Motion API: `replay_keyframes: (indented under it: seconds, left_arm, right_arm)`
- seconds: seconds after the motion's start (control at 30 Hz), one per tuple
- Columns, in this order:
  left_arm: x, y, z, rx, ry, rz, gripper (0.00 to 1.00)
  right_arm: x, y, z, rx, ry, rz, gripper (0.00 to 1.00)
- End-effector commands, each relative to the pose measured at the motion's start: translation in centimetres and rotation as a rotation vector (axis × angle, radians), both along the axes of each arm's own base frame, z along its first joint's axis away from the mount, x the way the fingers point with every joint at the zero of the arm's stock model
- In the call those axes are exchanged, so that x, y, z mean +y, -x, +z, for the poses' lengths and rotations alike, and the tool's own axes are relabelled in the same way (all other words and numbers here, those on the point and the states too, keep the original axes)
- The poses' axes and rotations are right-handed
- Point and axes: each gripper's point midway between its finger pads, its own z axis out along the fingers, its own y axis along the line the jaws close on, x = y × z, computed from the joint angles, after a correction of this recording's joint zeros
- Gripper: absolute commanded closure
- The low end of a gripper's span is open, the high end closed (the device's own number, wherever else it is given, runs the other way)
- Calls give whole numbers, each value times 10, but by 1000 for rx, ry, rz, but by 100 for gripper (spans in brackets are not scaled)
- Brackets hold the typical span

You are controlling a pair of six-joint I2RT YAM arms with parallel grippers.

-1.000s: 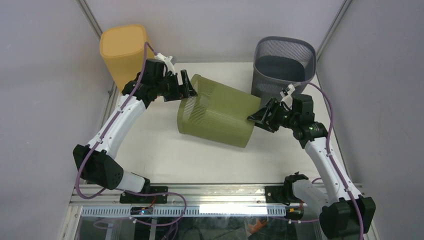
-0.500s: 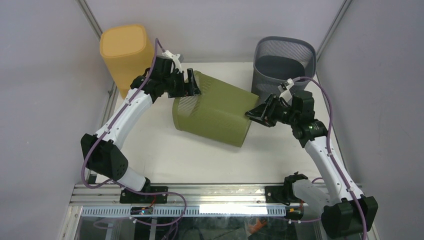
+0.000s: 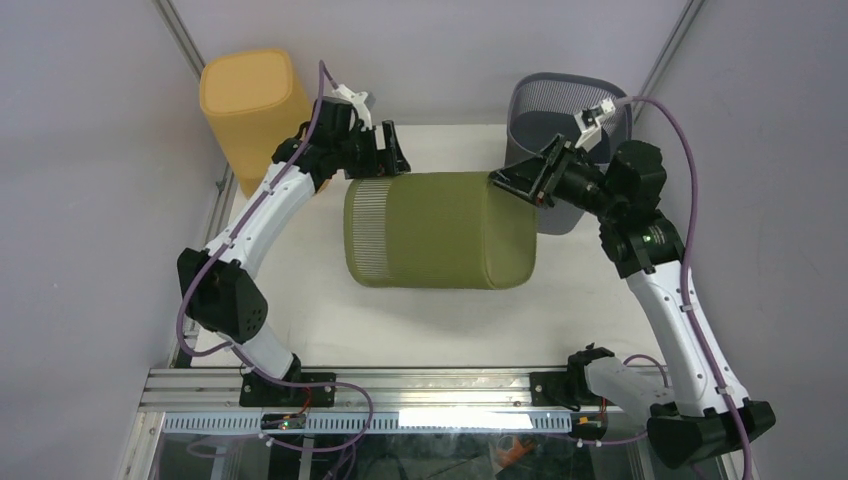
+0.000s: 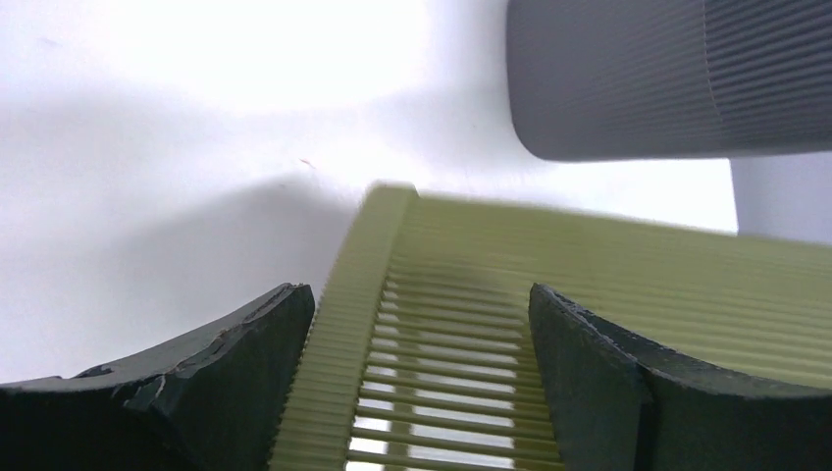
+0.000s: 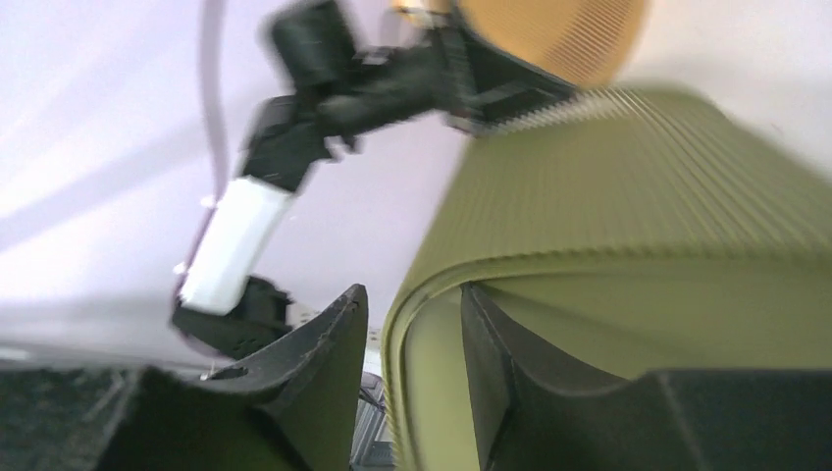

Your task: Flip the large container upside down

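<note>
Lab: walled white table

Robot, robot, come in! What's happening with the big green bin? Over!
Left gripper open around green bin rim. Right gripper pinching the other end's edge. Bin lifted on its side. Grey mesh bin close behind right arm.

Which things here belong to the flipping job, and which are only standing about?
Part of the job:
green bin, lying on its side
left end effector, at its open rim
right end effector, clamped on its base rim

Standing about:
orange bin, back left
grey mesh bin, back right
</note>
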Motion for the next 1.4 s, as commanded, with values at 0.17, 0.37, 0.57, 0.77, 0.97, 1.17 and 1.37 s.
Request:
replay_keyframes:
  seconds: [0.17,0.37,0.57,0.77,0.97,1.17,1.37]
  left_arm:
    - [-92,41,-13,94,228,-284,15]
    - [-101,26,-47,102,255,-260,13]
    - [-95,-8,-26,35,243,-204,8]
    - [-68,-45,36,-72,268,-167,5]
    - [-48,-20,123,-247,287,-201,1]
    - [-26,41,177,-400,290,-257,1]
    - [-4,104,183,-439,276,-294,1]
  right_arm:
    - [38,9,69,-265,-104,167,58]
    - [56,-5,32,-201,-85,183,58]
    - [58,-8,18,-181,5,179,57]
    - [37,2,6,-224,272,198,49]
    - [14,31,-17,-256,504,273,25]
    - [37,54,-65,-179,667,451,22]
    - [45,40,-89,-169,752,443,24]
